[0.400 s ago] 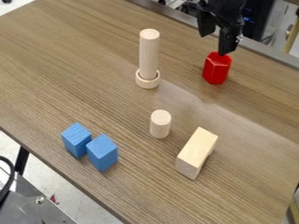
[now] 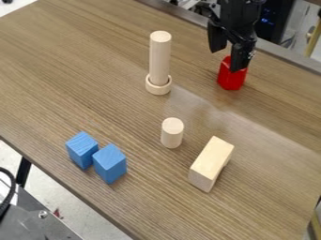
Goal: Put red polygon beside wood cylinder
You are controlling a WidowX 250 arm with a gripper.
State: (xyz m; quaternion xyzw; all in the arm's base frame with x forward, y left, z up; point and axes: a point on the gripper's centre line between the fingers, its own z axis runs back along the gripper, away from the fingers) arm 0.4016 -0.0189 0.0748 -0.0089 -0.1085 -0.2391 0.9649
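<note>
One gripper lower, one red block still waiting to be moved

The gripper had just come down a little, while the block stood upright where it had been, near the table's far edge. The jaws were spread, with nothing pinched between them; one hung in front of the block's top, and whether it touched could not be told. The approach seemed under way, but the grasp had yet to be made, and the jaws probably needed lining up around the block first, or one might have knocked it over. The block was well apart from the short cylinder, likely the one meant, so the carrying and placing were all to come
</note>
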